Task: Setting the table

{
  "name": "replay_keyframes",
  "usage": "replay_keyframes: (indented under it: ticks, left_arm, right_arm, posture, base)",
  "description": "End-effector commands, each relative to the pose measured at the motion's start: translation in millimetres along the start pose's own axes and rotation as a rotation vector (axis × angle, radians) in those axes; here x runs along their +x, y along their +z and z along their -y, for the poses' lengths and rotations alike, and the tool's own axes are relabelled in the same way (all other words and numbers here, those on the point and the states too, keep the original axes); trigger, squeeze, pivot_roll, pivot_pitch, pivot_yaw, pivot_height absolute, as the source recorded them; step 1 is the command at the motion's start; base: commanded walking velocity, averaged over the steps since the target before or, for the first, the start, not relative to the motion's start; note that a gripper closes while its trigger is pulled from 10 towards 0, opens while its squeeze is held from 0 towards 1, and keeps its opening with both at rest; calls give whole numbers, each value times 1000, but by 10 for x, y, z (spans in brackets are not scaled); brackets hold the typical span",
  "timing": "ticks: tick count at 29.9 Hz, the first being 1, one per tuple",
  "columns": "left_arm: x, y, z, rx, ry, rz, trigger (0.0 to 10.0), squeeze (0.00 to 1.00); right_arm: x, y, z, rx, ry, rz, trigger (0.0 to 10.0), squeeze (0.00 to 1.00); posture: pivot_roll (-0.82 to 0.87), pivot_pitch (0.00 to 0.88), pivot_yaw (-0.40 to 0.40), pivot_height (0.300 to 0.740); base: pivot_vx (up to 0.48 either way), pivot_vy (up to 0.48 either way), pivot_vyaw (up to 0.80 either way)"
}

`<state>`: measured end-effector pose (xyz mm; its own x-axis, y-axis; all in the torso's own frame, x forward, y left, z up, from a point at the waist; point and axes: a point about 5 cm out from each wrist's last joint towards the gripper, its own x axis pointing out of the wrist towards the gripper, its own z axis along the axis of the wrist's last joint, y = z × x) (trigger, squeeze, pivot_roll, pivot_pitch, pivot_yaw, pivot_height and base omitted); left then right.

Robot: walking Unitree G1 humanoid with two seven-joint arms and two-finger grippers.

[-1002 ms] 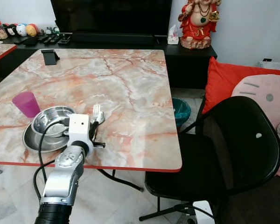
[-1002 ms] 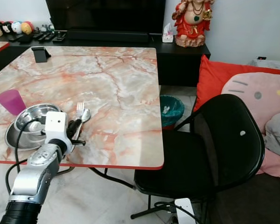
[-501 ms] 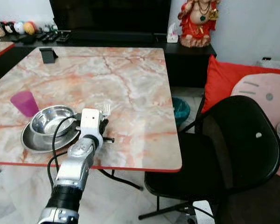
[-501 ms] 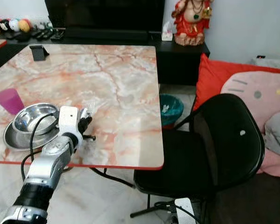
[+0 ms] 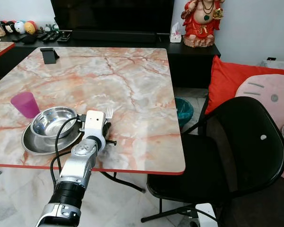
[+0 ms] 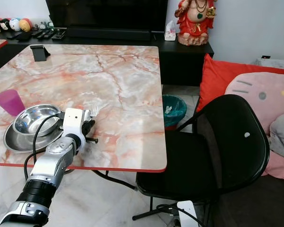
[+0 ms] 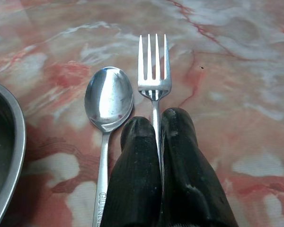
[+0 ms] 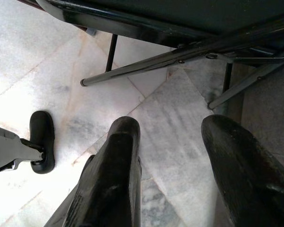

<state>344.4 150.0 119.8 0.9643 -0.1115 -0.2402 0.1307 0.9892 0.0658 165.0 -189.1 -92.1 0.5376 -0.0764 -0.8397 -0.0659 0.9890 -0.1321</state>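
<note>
Left jaws pinched on fork (image 7: 154,71) handle.

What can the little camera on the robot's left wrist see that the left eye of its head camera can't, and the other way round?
Left wrist view: close detail, a spoon lying beside the fork, and the left gripper's fingers pressed together on the fork's handle.

Left eye view: the wider room, with the purple cup, black chair, red cushion and the silver arm itself.

Both: the marble table, the fork, and the edge of the steel plate under the bowl.
</note>
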Motion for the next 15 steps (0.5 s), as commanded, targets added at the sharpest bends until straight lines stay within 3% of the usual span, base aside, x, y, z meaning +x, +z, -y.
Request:
replay_keyframes:
  ticks: [1, 15]
  left_arm:
    - [9, 5, 4, 13, -11, 0, 10000, 0]
    - [51, 9, 106, 16, -48, 7, 10000, 0]
  right_arm:
    - [-6, -36, -9, -7, 3, -12, 10000, 0]
    - [-6, -39, -16, -4, 3, -12, 10000, 0]
  posture:
    - [-16, 0, 4, 707]
    - [-23, 0, 7, 707]
  base:
    - [0, 0, 0]
    - [0, 0, 0]
